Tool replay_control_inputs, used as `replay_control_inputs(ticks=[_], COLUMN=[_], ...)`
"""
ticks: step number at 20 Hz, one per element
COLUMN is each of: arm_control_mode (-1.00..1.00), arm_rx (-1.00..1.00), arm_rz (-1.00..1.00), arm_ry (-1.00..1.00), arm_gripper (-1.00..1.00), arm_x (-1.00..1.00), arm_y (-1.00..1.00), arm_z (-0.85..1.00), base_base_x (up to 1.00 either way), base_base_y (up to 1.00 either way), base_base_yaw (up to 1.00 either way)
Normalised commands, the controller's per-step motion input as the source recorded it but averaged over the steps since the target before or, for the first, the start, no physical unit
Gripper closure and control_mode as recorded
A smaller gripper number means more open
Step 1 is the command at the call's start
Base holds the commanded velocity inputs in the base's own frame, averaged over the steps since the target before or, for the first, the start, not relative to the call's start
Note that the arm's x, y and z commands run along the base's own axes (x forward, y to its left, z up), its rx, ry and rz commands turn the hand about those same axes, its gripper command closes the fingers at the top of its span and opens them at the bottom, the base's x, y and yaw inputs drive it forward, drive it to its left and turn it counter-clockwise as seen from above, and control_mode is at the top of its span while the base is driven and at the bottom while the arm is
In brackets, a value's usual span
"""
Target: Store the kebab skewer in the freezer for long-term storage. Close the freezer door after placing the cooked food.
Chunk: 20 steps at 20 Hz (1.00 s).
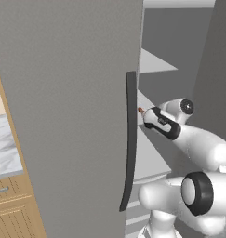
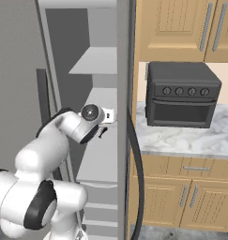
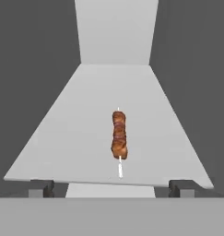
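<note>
In the hand view the skewer [image 3: 119,136] lies free on the white shelf [image 3: 62,138] at frame centre, pointing straight away from the wide-open, empty pincer [image 3: 111,188] below it.

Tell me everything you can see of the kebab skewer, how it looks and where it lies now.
The kebab skewer is a thin pale stick threaded with reddish-brown, glossy meat chunks, bare stick showing at both ends. It lies flat on a white shelf inside the freezer, pointing toward the back wall, near the shelf's front edge. Nothing grips it: the open gripper has a finger on each side, clear of it.
</note>
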Motion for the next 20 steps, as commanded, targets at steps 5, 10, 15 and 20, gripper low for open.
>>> replay_control_inputs(ticks=[5, 10, 15, 20], arm_control_mode=[-1.0, -1.0, -1.0, -1.0], arm_rx=[0.0, 0.0, -0.03, -0.09], arm_rz=[-0.03, -0.06, -0.1, -0.13], arm_ry=[-0.03, 0.0, 0.02, 0.21], arm_gripper=[-1.0, -1.0, -1.0, -1.0], arm_x=[-0.66, -0.7, -0.61, -0.51], arm_y=[0.0, 0.0, 0.0, 0.0], arm_z=[0.36, 0.36, 0.51, 0.59], base_base_x=[0.0, 0.0, 0.0, 0.0], base_base_y=[0.0, 0.0, 0.0, 0.0], base_base_yaw=[0.0, 0.0, 0.0, 0.0])
